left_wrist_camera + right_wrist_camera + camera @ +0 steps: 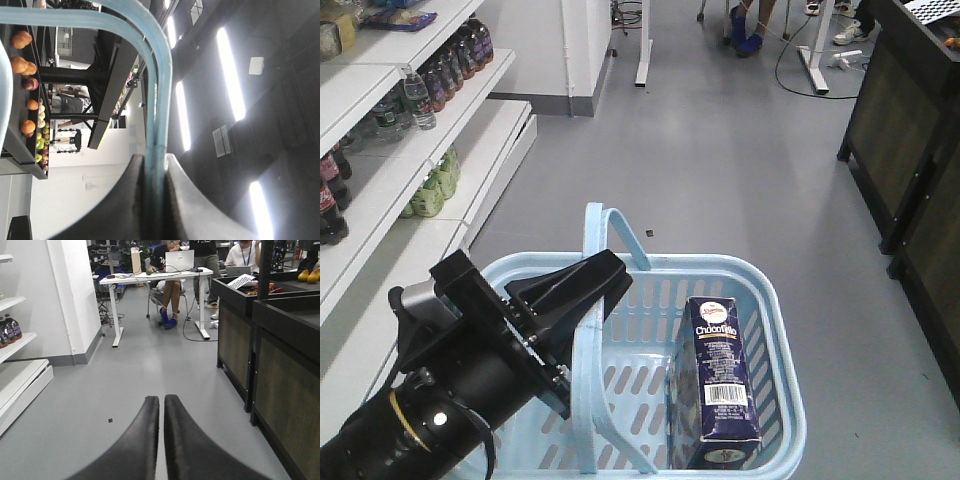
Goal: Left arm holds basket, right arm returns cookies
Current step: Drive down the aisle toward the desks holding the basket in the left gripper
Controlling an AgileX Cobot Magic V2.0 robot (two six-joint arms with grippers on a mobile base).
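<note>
**Basket held at handle; cookies inside**

1. Left arm (450, 390): reaches in from the lower left. The left jaws are shut on a handle (588, 380) of the basket (705, 263). The left wrist view confirms this, showing the blue bar pinched between the two black jaws and arching away above them.
2. Cookies (720, 385): inside the basket, in its right half, close to the right wall. The carton is tilted, with the logo end farther from the camera and the barcode end nearer. Nothing grips it.
3. Right jaws: seen only in the right wrist view. They are closed together with barely a slit between them, hold nothing, and point out over the grey floor (150, 365).
4. Surroundings: white shelves (380, 190) with bottles (450, 70) stand left of the basket.
5. Whether the basket rests on the floor cannot be told.
</note>
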